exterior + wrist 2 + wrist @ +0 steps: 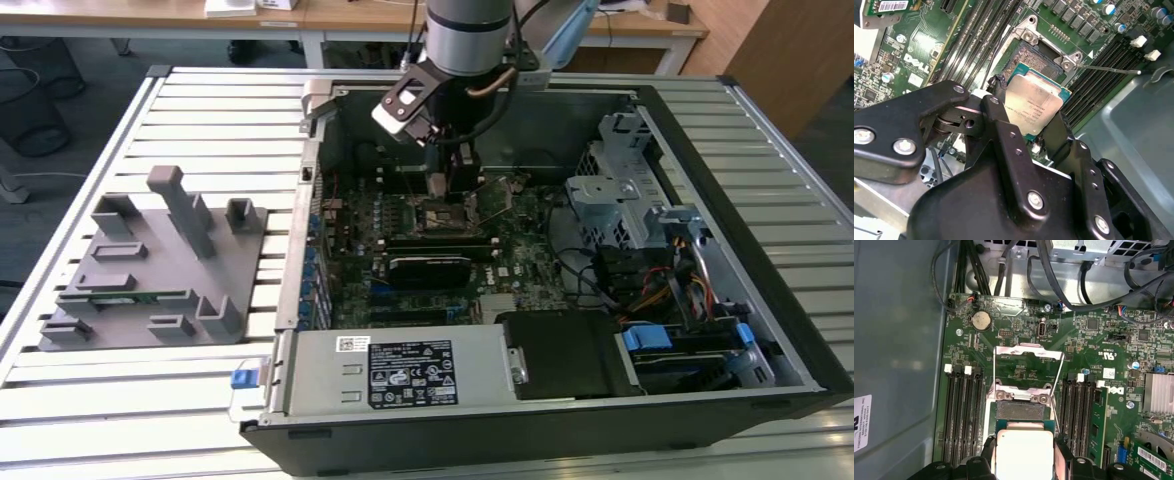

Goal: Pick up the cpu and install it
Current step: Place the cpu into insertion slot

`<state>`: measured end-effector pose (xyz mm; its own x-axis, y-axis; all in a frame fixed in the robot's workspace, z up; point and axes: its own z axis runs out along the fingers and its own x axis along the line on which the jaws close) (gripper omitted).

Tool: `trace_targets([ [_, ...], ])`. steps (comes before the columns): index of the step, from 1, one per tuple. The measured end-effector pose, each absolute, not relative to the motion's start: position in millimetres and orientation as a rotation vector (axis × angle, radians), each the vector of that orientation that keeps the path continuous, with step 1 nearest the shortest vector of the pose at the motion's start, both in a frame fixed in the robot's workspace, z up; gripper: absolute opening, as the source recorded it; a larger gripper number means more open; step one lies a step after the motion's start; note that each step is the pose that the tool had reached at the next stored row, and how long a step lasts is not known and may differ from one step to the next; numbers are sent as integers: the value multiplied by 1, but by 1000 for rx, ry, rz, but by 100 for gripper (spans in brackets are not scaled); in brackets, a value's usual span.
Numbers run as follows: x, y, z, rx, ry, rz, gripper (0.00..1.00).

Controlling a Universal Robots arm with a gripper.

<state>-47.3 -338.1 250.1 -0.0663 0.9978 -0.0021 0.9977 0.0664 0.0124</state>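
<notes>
The cpu (1024,452), a small square chip with a shiny silver top, is clamped by its edges between my black fingers (1061,457). My gripper (1024,462) hangs just above the motherboard with the chip partly over the open socket (1020,410). The socket's metal load frame (1029,354) stands flipped up behind it. In the second wrist view the cpu (1039,100) sits tilted over the socket (1036,55), and the gripper (1029,122) is shut on it. The exterior view shows the gripper (447,185) low inside the computer case, right over the socket (447,212).
The thin socket lever (1109,69) sticks out sideways. Memory slots (961,410) flank the socket. The case wall (314,150), drive cage (627,190) and power supply (400,370) ring the board. A grey parts fixture (147,270) lies at the exterior view's left.
</notes>
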Motion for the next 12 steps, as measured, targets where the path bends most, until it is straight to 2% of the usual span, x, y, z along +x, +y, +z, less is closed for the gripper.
trace_targets([
  [12,-47,-338,247,2140,2287,12,54],
])
